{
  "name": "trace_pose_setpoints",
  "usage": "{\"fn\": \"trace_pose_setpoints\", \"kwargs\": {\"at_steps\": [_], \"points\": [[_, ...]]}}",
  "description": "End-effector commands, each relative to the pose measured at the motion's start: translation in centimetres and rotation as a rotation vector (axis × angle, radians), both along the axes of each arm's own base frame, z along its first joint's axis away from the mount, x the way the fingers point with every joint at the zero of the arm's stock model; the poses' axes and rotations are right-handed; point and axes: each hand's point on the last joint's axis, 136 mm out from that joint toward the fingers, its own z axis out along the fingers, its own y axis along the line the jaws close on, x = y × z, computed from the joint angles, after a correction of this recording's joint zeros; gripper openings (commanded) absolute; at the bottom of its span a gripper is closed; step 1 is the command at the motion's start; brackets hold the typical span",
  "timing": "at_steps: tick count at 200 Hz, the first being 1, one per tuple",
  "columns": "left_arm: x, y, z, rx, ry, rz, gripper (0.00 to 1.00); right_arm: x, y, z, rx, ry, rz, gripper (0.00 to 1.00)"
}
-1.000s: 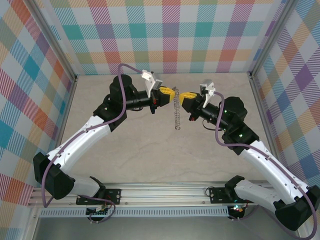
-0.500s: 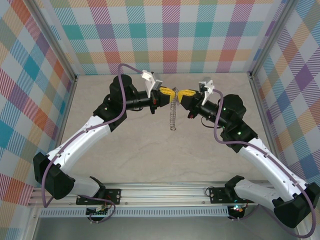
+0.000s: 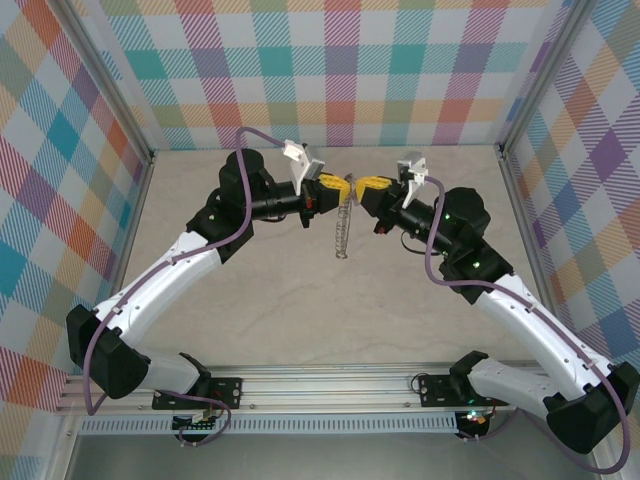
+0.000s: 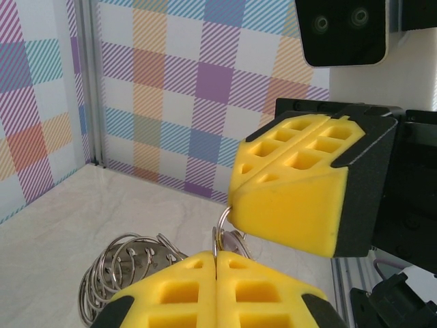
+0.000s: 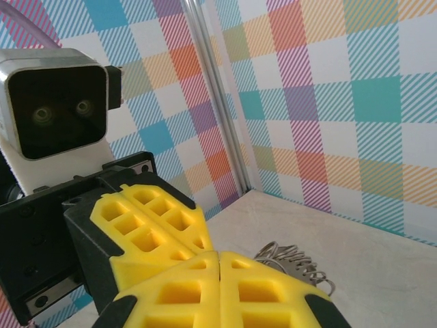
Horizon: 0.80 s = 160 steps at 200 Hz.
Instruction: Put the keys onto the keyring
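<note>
Where the two arms meet, high over the back of the table [image 3: 300,320], the left gripper [image 3: 337,185] and the right gripper [image 3: 360,185] sit nose to nose, almost touching. Both have their yellow fingers pressed tight together. The chain [image 3: 342,232] hangs down from the spot where they meet, with its low end leaning a little to the left. I cannot tell if that end touches the table.

Seen from the left wrist, the left fingers [image 4: 259,287] are shut with no gap. A small silver ring [image 4: 224,229] at the top of the chain pokes up out of the line between them, so the left gripper is clamped on the chain. The other links bunch up in shiny loops just to the left of those fingers. The low corner of the right gripper's yellow tip touches the top of the ring. I cannot tell if it pinches the ring too.

Seen from the right wrist, the right fingers [image 5: 252,294] are shut flat. The chain's loops peek out just behind them.
</note>
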Motion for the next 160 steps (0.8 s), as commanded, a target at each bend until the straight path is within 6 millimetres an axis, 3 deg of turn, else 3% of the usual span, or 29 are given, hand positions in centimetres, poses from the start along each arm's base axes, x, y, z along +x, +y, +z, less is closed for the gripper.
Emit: {"fn": "trace_pose_setpoints", "kwargs": {"at_steps": [1, 121, 160], "points": [[-1.8, 0.2, 3.4, -0.065, -0.077, -0.041, 0.00, 1.0, -1.2, 0.4, 0.018, -0.012, -0.060, 0.00], [-2.0, 0.6, 4.4, -0.104, -0.100, -0.021, 0.00, 1.7, -1.4, -2.2, 0.019, 0.070, -0.062, 0.00], [-1.9, 0.6, 4.5, -0.115, -0.096, -0.019, 0.00, 2.0, -0.6, -2.9, 0.024, 0.108, -0.026, 0.00]]}}
